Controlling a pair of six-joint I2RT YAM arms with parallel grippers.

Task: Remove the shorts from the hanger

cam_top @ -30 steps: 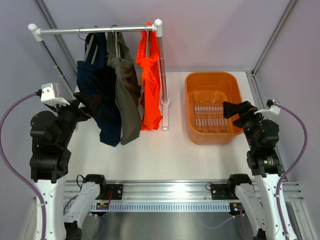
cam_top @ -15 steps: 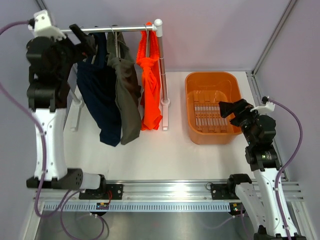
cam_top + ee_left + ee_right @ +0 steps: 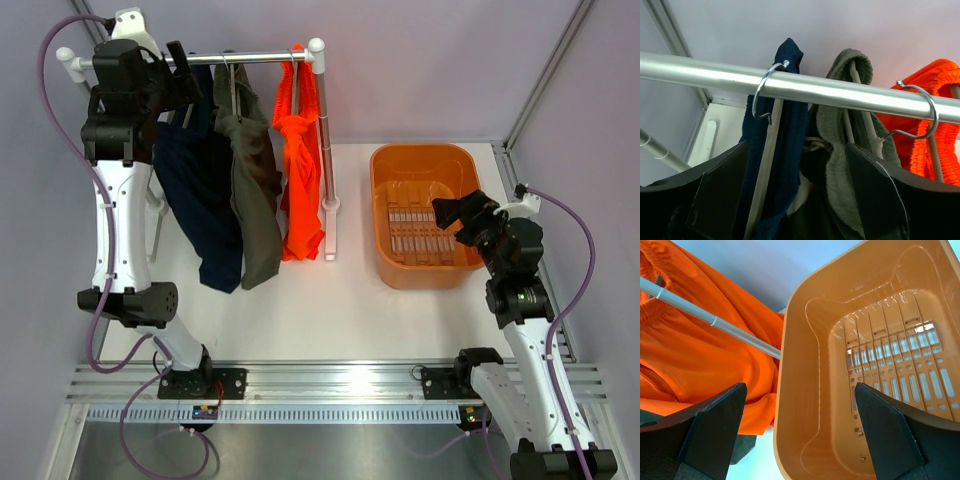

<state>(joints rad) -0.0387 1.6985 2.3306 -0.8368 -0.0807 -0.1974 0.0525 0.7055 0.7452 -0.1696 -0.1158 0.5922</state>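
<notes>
Three shorts hang on hangers from a silver rail [image 3: 260, 58]: navy shorts [image 3: 200, 200], olive-grey shorts [image 3: 255, 190] and orange shorts [image 3: 300, 170]. My left gripper [image 3: 180, 68] is raised to the rail's left end. In the left wrist view it [image 3: 797, 192] stands open just below the rail [image 3: 840, 92]. The navy shorts [image 3: 787, 140], their pale hanger bar [image 3: 765, 160] and the edge of the olive-grey shorts [image 3: 840, 150] lie between its fingers, ungripped. My right gripper [image 3: 450, 215] is open over the orange basket [image 3: 425, 160].
The rack's upright pole [image 3: 323, 130] stands between the shorts and the basket. In the right wrist view the basket wall [image 3: 805, 390] sits between my fingers, with the orange shorts [image 3: 715, 365] and the pole [image 3: 715, 322] to the left. Grey walls close in behind.
My left arm has swung from beside the navy shorts to the rail's left end. The right gripper has edged slightly left over the basket.
</notes>
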